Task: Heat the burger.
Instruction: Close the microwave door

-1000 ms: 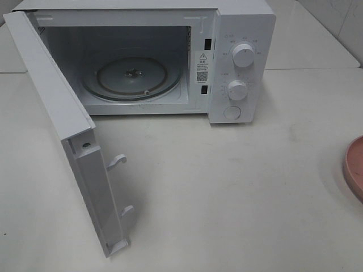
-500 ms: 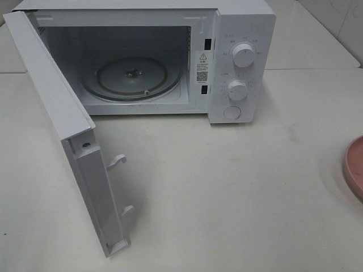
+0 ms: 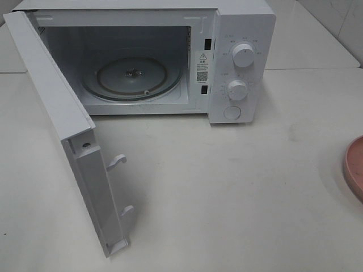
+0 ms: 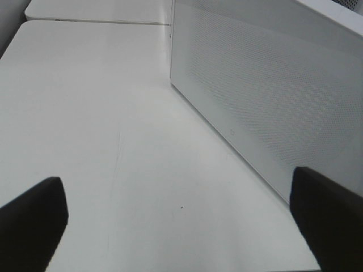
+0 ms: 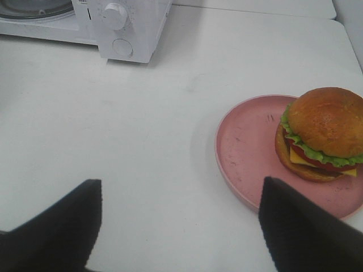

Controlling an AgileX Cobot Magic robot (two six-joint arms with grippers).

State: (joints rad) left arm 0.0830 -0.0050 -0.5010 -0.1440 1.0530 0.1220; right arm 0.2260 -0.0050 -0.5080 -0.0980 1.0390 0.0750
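Pink plate (image 5: 249,164) at the table's (image 3: 238,187) right edge carries the burger (image 5: 322,134), on the plate's side away from the microwave (image 3: 238,62). White microwave door (image 3: 62,130) (swung wide) juts toward the front edge; its glass turntable (image 3: 131,78) is bare. Left gripper (image 4: 181,224) gapes empty beside the door; right gripper (image 5: 180,226) hangs spread and empty near the plate.

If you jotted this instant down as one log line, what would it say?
microwave: door open, turntable bare | burger: on pink plate, untouched | left gripper: open, empty | right gripper: open, empty
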